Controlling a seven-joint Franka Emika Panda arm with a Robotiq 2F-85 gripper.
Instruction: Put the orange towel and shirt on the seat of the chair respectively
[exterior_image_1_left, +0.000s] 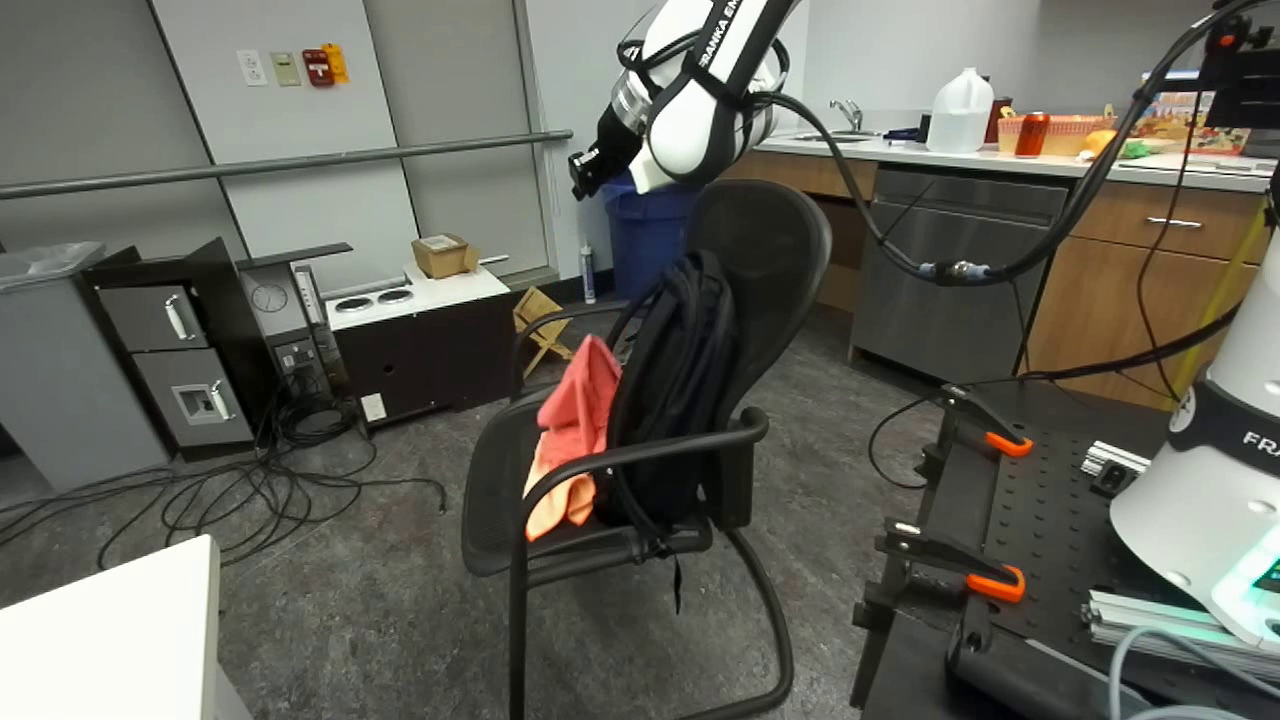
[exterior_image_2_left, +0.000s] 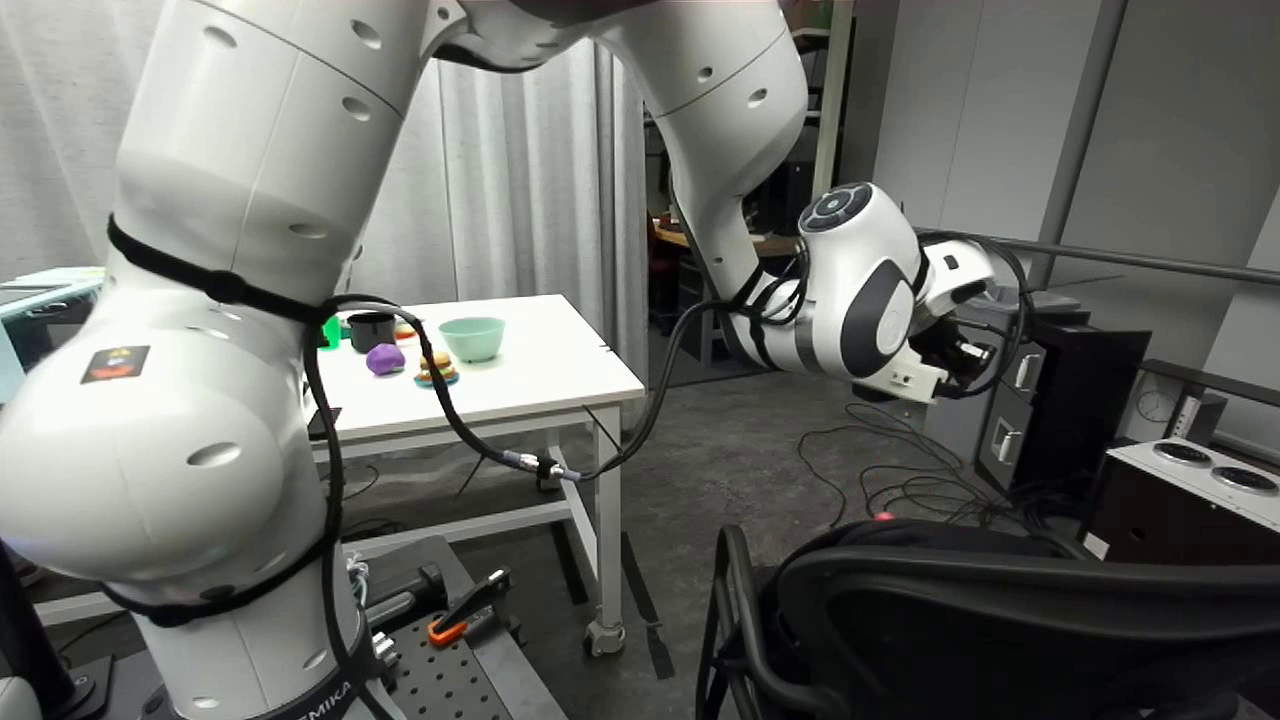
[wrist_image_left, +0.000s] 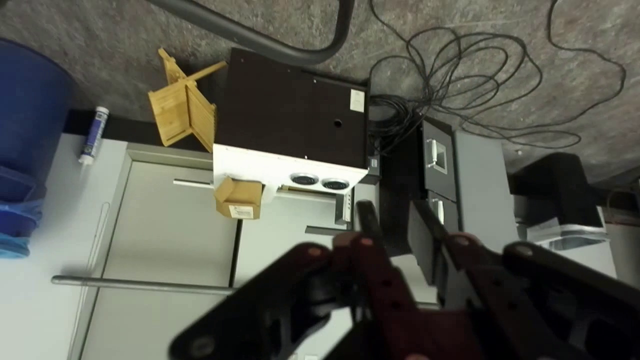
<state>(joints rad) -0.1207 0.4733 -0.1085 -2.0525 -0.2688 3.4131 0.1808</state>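
Leftmost and near, in an exterior view, a white table (exterior_image_1_left: 105, 630) juts in by its corner. Beyond it, black cables (exterior_image_1_left: 310, 425) lie looped on the floor (exterior_image_1_left: 370, 600) beside a black-and-grey cabinet (exterior_image_1_left: 190, 370). Rightward stands a low cabinet (exterior_image_1_left: 440, 355) with two burners (exterior_image_1_left: 395, 296) in its white top and a cardboard box (exterior_image_1_left: 443, 256) on it.

In the middle, high up, hangs my gripper (wrist_image_left: 393, 212), tipped downward and to the left. In the wrist view my fingers (wrist_image_left: 368, 222) stand parted by a modest gap, with the black-and-grey cabinet showing through it; I am gripping nothing.

Well below me, on the seat (exterior_image_1_left: 495, 490) of the chair (exterior_image_1_left: 770, 235), are the task's cloths. The coral cloth (exterior_image_1_left: 588, 395) rises in soft folds to a peak and leans on a black bag (exterior_image_1_left: 680, 400). Under it, touching, the pale orange cloth (exterior_image_1_left: 568, 500) lies crumpled toward the seat's near edge, the armrest (exterior_image_1_left: 650, 455) crossing in front. Which is towel and which is shirt, I cannot tell.

Farther right, a counter (exterior_image_1_left: 880, 152) at the far side carries a white jug (exterior_image_1_left: 960, 115) and a red can (exterior_image_1_left: 1033, 135). Rightmost and near is my white base (exterior_image_1_left: 1220, 450).
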